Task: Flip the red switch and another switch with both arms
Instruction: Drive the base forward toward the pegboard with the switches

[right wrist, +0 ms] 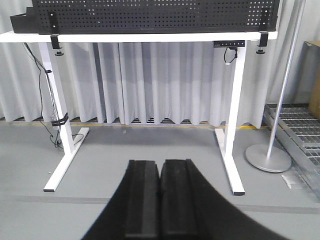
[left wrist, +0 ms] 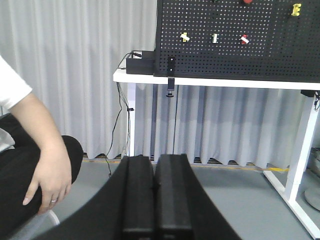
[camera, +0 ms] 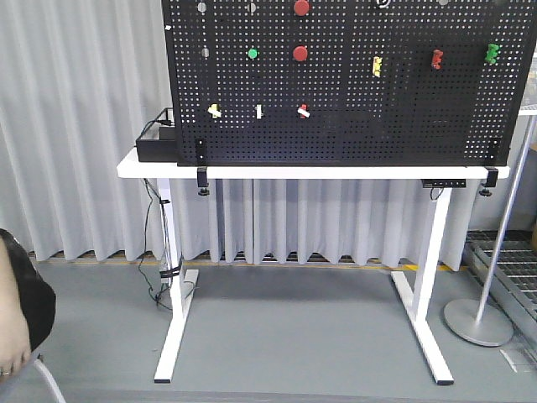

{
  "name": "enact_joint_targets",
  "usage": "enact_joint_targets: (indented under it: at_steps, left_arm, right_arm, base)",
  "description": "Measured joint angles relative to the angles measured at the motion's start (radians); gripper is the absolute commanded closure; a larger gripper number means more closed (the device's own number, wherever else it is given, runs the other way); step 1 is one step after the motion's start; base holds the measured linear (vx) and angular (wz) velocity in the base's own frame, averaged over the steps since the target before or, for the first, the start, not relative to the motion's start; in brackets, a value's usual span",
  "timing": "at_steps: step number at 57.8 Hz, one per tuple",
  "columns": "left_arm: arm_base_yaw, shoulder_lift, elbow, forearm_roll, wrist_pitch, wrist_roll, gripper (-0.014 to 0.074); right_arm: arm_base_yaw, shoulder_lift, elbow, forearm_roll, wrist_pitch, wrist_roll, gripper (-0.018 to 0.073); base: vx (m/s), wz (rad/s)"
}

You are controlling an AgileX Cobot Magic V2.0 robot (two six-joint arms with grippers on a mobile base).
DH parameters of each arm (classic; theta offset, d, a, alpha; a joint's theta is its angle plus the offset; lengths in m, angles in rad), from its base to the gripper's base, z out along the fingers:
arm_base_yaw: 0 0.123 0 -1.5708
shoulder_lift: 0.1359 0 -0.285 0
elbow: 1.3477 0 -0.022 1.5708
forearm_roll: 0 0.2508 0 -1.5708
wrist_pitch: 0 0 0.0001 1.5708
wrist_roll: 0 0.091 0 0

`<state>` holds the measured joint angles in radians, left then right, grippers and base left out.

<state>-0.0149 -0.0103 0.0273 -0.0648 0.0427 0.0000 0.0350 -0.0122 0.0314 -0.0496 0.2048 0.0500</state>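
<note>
Nearest: left gripper (left wrist: pixel 156 200), right gripper (right wrist: pixel 160 200), both pressed together, empty, low, well short of pegboard (camera: pixel 403 126). Far and above, bottom row: red switch (camera: pixel 304 111), yellow switch (camera: pixel 215 110); yellow lies left of red, so likely suits the left one, red the right

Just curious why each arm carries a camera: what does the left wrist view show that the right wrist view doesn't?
Left wrist only: the red switch, the pale yellow switch, a seated person's hand. Right wrist only: the pole of a round-based stand. Both: the white table, the curtain, plus the left gripper or right gripper, shut.
</note>
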Motion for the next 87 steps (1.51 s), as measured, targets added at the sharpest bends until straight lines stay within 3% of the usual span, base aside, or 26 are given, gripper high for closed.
enact_joint_targets:
  at_steps: [87]
  left_arm:
    - [0.000, 0.000, 0.000, 0.000, 0.000, 0.000, 0.0594]
  right_arm:
    - [0.000, 0.000, 0.000, 0.000, 0.000, 0.000, 0.0566]
  base:
    - [0.04, 0.01]
